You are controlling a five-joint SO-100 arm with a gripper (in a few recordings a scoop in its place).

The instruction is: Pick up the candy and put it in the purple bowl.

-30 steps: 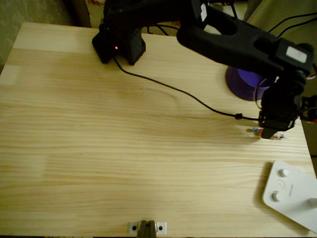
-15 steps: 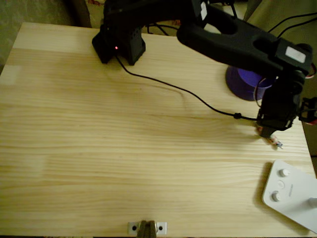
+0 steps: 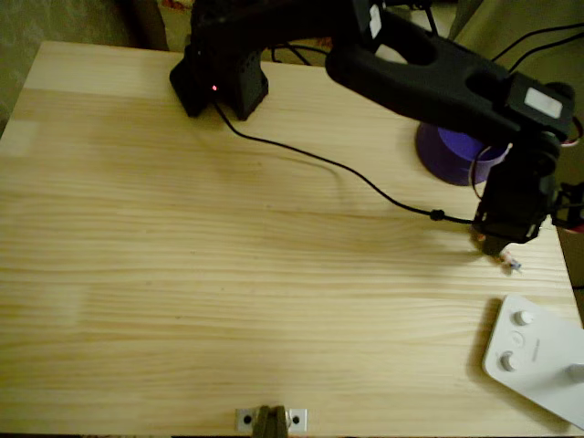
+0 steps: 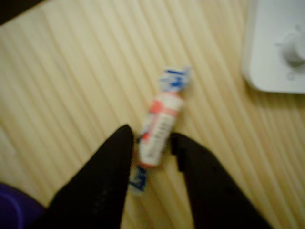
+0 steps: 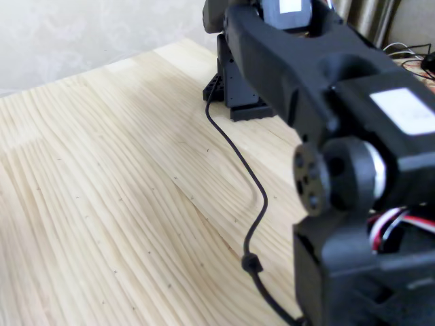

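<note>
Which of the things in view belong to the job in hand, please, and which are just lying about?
Belonging to the job:
- the candy, lying between the tool's fingers
- the purple bowl, partly hidden under the arm in the overhead view

Just lying about:
- the white device with round knobs near the table's corner
- the black cable across the wood

A pale, straight-grained pine tabletop carries everything. Resting on it in the overhead view: the arm's black base block near the far edge, a thin black cable trailing from it across the boards to the right, a round deep-purple plastic bowl at the far right — partly hidden under the arm — and a white angular device with round knobs at the near right corner. A small metal bracket sits at the near edge.
</note>
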